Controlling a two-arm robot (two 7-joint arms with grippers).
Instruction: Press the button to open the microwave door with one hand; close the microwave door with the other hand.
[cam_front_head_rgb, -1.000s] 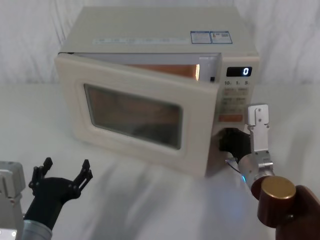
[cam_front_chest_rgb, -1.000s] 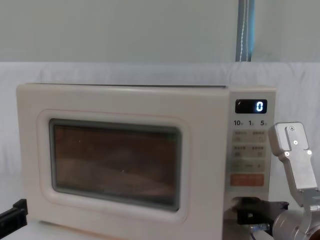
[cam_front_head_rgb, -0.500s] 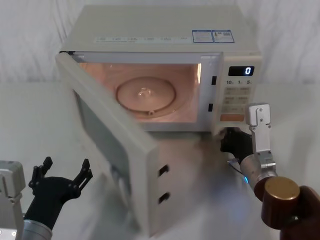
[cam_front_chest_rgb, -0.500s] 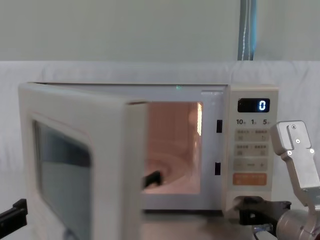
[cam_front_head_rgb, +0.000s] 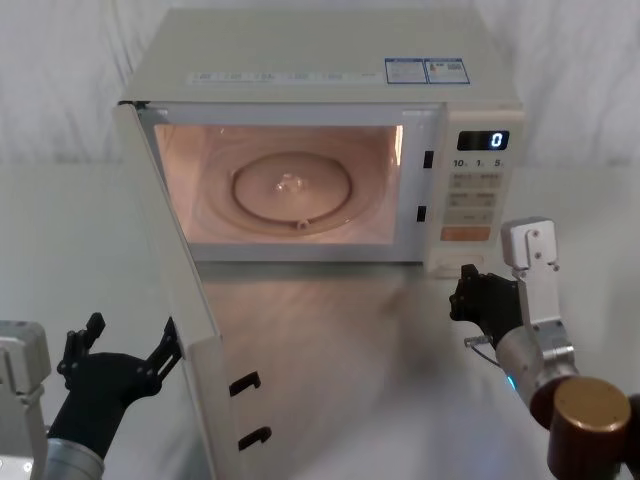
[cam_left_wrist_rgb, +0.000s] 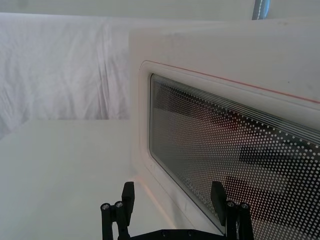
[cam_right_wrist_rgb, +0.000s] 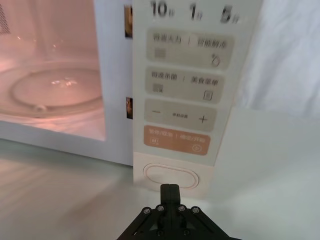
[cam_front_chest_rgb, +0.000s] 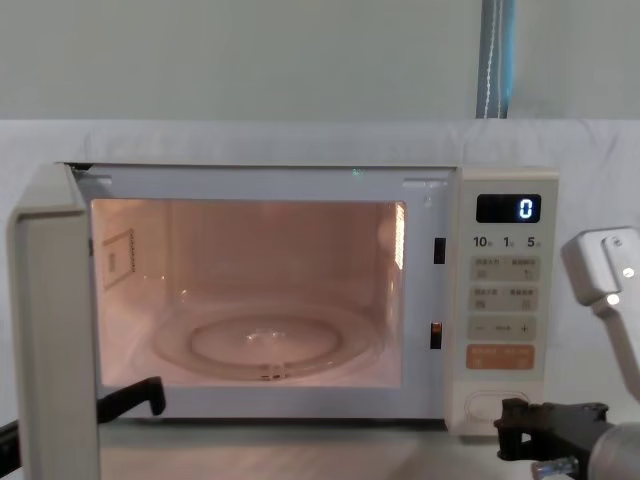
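Black display (cam_front_chest_rgb: 508, 208) reads "0"; presets "10, 1, 5".

microwave door (cam_front_head_rgb: 190, 330) bottom cut off at 6 o'clock, head view; small key icons (cam_right_wrist_rgb: 182, 82) too small to read.

Head camera looks down onto the open microwave (cam_front_head_rgb: 330, 80); chest camera faces it level, sharing its lit cavity (cam_front_chest_rgb: 250, 290) (wrist cameras sit close).

Cream microwave door (cam_front_head_rgb: 190, 330) with dark dotted window, cream button (cam_right_wrist_rgb: 171, 176), black right pincer (cam_right_wrist_rgb: 170, 192).
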